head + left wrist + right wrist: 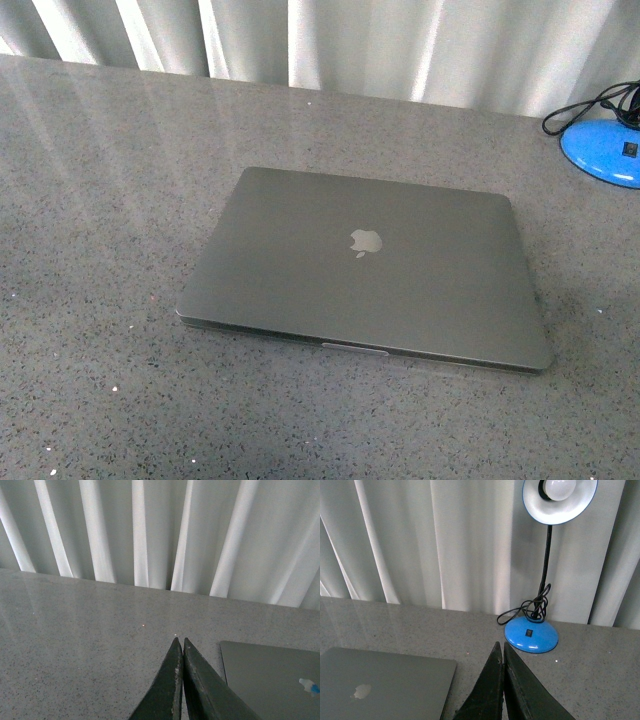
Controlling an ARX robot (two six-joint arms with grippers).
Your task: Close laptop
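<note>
slim grey-metal laptop (365, 270): lid flat down, mid speckled grey worktop (90, 200), so the task looks done | left gripper (180, 645): pressed together, empty, raised beside it | right gripper (501, 647): same, near blue desk lamp (535, 625)

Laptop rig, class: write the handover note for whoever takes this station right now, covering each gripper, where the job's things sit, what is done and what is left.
Left gripper: jaws shut, holding nothing, above the speckled grey table, off the laptop's corner.
Right gripper: jaws shut, holding nothing, between the laptop and the blue desk lamp.
Slim grey-metal laptop: flat on the table, lid down, pale apple logo facing up.
Done: the laptop is closed.
Left: nothing visible; neither gripper touches it.
</note>
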